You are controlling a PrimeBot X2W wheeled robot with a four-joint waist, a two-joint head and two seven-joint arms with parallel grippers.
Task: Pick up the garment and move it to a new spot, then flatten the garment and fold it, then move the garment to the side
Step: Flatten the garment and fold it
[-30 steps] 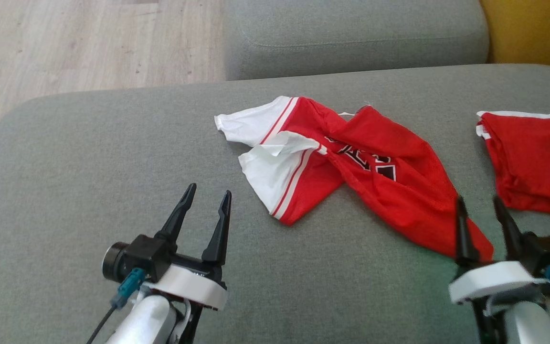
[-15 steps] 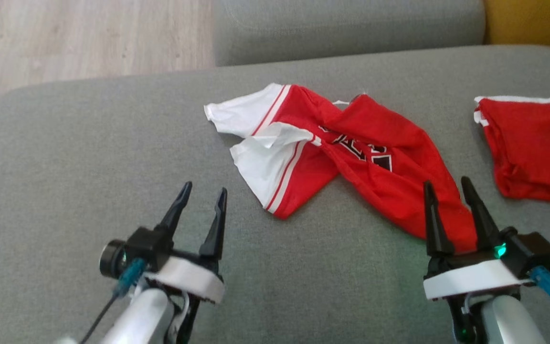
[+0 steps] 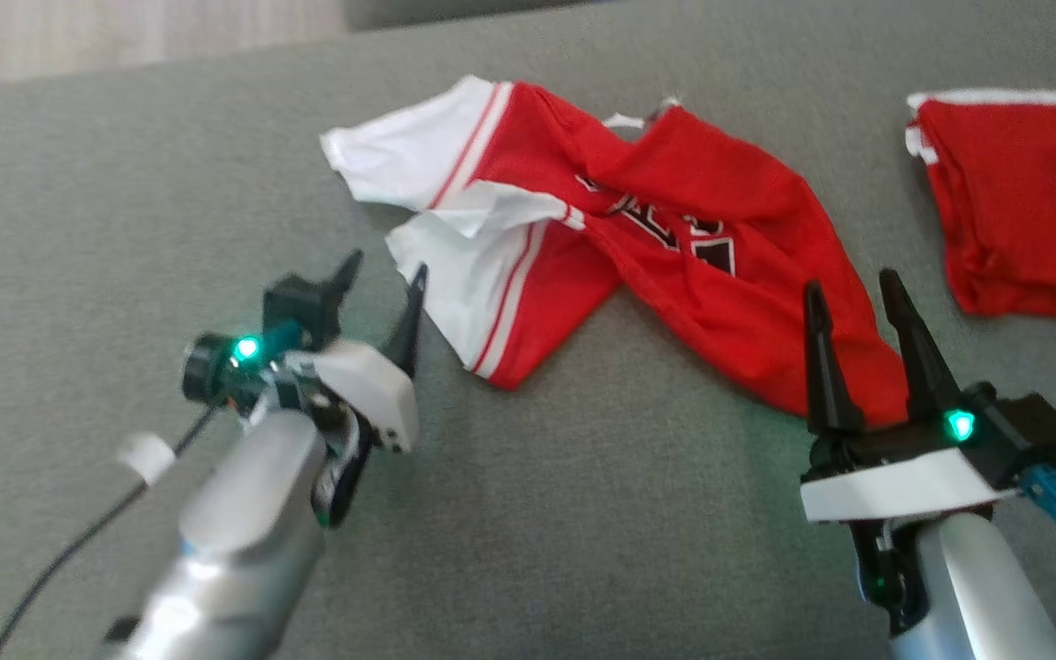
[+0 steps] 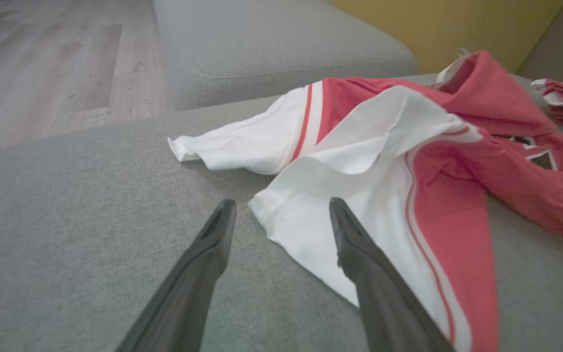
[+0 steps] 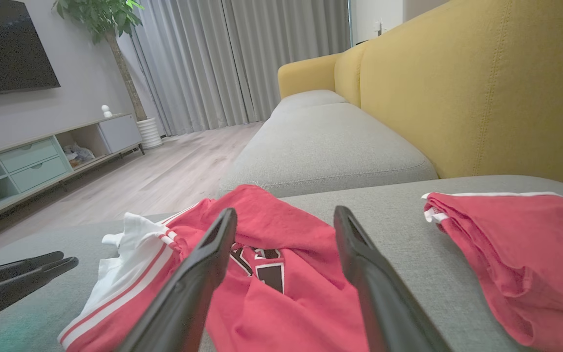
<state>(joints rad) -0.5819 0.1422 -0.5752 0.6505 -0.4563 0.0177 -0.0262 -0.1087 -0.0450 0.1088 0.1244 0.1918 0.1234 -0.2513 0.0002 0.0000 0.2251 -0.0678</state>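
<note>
A broad grey woven-fabric seat cushion [image 3: 583,532] spans the head view. In the right wrist view, a second grey seat cushion [image 5: 325,146] lies at 12 o'clock, touching a mustard-yellow upholstered backrest [image 5: 482,98] at 2 o'clock. Pale wood-plank flooring [image 5: 174,181] runs toward 11 o'clock, up to grey pleated curtains [image 5: 242,58]. At 10 o'clock a dark flat television screen [image 5: 3,49] hangs on a pale grey wall [image 5: 76,88]. Below it, at 9 o'clock, stands a long low pale-green cabinet [image 5: 32,166] with drawers and open shelves. A slim-trunked leafy tree [image 5: 121,63] in a white ribbed pot [image 5: 149,133] stands between cabinet and curtains.
</note>
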